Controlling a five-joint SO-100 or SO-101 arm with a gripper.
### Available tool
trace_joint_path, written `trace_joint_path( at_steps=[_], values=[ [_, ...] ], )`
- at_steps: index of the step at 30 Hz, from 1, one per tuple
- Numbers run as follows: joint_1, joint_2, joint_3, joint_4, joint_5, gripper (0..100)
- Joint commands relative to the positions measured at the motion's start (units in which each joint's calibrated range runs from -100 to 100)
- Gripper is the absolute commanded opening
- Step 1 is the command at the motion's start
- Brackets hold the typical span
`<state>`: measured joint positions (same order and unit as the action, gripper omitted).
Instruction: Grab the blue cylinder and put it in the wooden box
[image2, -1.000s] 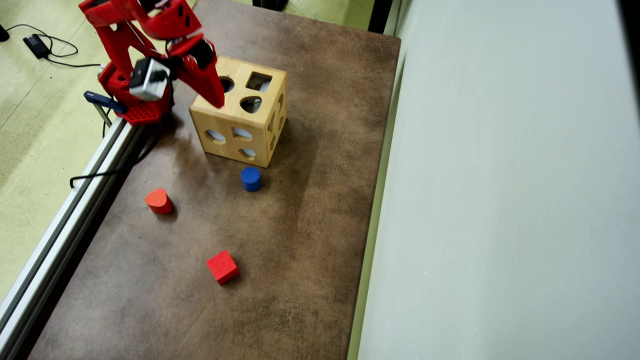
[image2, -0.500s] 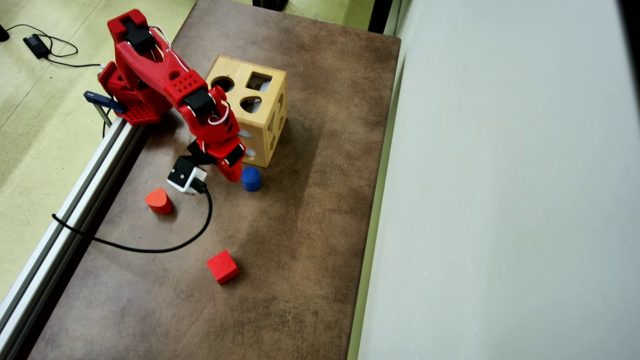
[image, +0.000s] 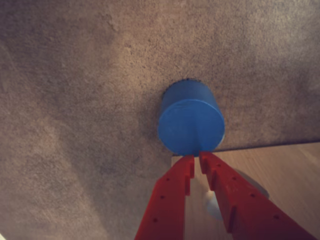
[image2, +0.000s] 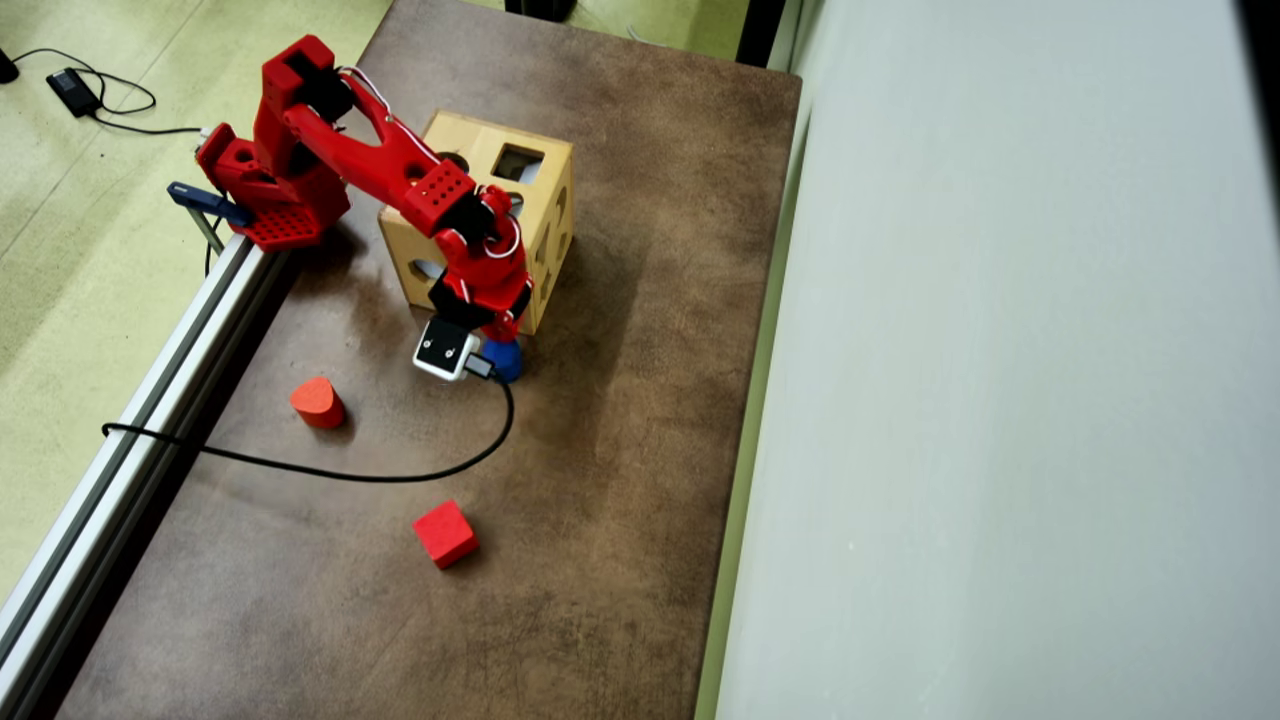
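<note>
A: Blue cylinder (image: 191, 125) — upright on the bench (image: 75, 100), against the wooden box (image: 280, 165), just beyond the fingers (image: 197, 162).
B: Fingers nearly closed, a narrow slit between tips — holding nothing. No legible writing.

Blue cylinder (image: 191, 125): short, solid, upright on flat end, round top facing up, centre of wrist view; partly hidden in overhead view (image2: 508, 362). Wooden box (image2: 545, 215): light-wood cube with cut-out holes, upper left of centre, just beside cylinder.
</note>
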<state>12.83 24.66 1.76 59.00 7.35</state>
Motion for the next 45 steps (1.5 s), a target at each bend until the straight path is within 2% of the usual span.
trace_joint_path(
  at_steps=[1, 5, 13, 17, 27, 45],
  values=[
    [-0.3, -1.6, -2.1, 0.3, 0.4, 4],
    [0.0, -5.0, -1.6, 2.4, 0.4, 6],
    [0.1, -8.7, -2.2, 11.1, 0.3, 32],
    [0.3, -8.3, -2.4, 11.1, 0.3, 39],
    [4.6, -4.7, -3.3, 10.0, 0.3, 41],
    [3.9, 12.0, -15.0, 10.1, 0.3, 41]
  ],
)
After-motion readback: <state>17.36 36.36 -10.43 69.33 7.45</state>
